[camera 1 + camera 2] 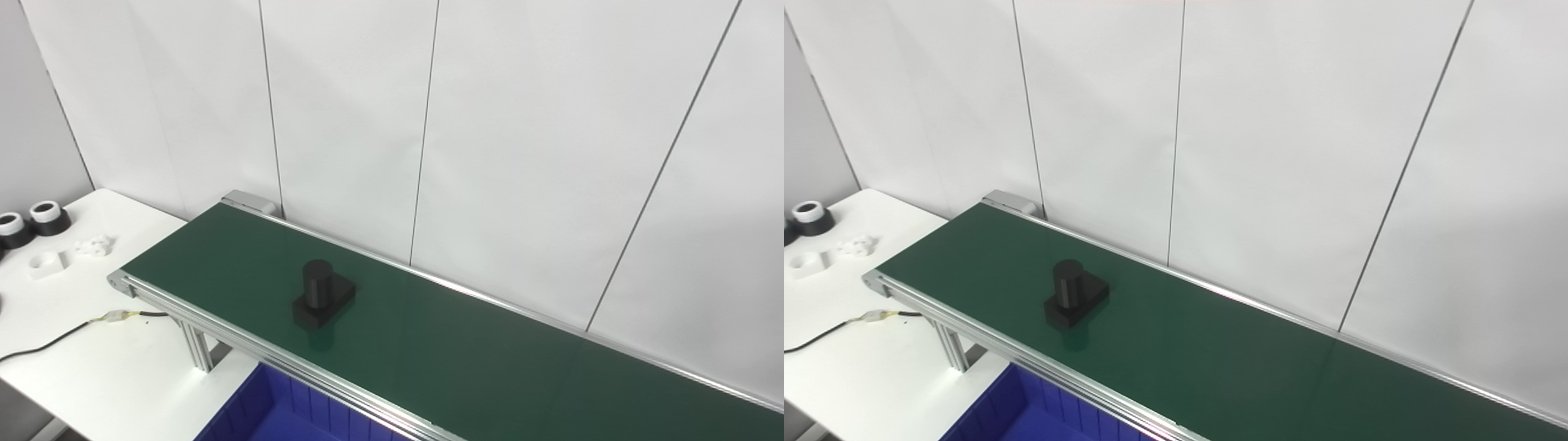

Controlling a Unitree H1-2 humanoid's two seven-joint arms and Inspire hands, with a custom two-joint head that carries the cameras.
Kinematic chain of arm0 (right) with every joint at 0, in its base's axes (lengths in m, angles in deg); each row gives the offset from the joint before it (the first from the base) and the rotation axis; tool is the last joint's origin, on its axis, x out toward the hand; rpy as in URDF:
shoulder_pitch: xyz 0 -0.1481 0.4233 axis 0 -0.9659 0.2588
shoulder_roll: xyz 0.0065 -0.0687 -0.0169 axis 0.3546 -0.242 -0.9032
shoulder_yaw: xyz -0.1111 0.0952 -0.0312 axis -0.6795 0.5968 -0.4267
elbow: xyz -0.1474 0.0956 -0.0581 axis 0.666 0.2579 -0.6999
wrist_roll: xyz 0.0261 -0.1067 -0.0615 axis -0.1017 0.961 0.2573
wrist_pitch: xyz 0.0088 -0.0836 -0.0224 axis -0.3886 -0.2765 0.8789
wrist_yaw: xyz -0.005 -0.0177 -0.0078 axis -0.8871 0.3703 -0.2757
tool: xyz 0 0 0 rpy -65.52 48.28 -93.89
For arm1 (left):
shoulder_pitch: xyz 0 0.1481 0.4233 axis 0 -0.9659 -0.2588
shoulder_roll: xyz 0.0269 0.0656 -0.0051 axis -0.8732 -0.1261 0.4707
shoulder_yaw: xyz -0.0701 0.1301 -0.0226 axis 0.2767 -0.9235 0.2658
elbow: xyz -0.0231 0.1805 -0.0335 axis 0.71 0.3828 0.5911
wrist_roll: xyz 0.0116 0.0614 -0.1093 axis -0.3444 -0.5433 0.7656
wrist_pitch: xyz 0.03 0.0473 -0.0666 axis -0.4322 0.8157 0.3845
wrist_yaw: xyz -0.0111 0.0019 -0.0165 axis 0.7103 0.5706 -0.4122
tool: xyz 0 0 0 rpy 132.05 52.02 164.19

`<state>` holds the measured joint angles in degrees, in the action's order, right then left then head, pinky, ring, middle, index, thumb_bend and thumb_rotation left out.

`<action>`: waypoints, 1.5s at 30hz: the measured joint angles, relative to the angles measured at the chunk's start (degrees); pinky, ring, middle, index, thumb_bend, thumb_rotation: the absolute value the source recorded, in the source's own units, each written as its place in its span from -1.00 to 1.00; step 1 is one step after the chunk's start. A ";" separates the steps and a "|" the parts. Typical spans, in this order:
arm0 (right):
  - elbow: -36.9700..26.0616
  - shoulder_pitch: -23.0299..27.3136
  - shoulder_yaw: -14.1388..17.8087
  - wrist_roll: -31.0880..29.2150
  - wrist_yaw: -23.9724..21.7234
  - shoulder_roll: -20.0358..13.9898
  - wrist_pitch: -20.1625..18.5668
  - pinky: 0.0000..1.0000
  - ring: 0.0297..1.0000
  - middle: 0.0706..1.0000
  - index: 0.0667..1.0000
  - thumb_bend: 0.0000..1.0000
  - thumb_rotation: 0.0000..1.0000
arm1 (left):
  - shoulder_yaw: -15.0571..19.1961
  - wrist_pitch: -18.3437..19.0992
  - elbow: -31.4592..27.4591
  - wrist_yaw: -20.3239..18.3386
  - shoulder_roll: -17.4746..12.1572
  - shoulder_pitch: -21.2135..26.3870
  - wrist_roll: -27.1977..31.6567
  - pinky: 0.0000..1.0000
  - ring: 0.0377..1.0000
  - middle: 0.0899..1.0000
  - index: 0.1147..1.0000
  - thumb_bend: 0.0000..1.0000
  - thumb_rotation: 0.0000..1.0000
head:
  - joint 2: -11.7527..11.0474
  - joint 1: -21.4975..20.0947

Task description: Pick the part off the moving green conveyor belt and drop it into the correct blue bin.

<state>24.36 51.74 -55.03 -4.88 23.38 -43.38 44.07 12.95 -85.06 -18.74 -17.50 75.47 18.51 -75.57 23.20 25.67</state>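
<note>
A black part [321, 294], a short cylinder standing upright on an oblong base, rests on the green conveyor belt [459, 343] near its left end. The belt runs diagonally from upper left to lower right between aluminium rails. Below the belt's near rail, at the bottom edge, a corner of a blue bin [288, 410] shows; its inside is mostly cut off. Neither of my hands nor any arm appears in either eye view.
A white table [92, 361] lies left of the belt, carrying two black-and-white rings [48, 217], two white parts [49, 263] and a black cable [55, 340] with a connector. An aluminium leg [196, 346] props the belt. White wall panels stand close behind.
</note>
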 measured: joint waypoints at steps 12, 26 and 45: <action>-6.35 0.82 1.25 0.41 -1.71 -0.90 -1.97 0.05 0.26 0.34 0.49 0.04 -0.26 | -0.16 0.00 0.01 0.61 0.01 0.01 -0.12 0.29 0.40 0.43 0.46 0.96 -0.40 | 0.44 -1.41; -10.78 3.41 2.20 1.43 -3.10 -1.30 -7.20 0.06 0.31 0.41 0.52 -0.12 -0.03 | -0.35 0.00 0.20 0.61 -0.02 0.65 -0.11 0.31 0.40 0.43 0.45 0.98 -0.39 | 0.35 -1.94; -10.61 12.10 2.75 2.29 -6.53 -3.47 -14.31 0.02 0.28 0.38 0.50 0.24 0.67 | -0.85 0.00 0.80 0.85 -0.13 1.43 -0.12 0.30 0.39 0.41 0.46 0.99 -0.41 | 0.35 -2.29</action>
<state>13.75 63.84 -52.28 -2.59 16.86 -46.85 29.75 12.10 -85.06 -17.94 -16.64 75.34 19.95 -75.69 23.55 23.38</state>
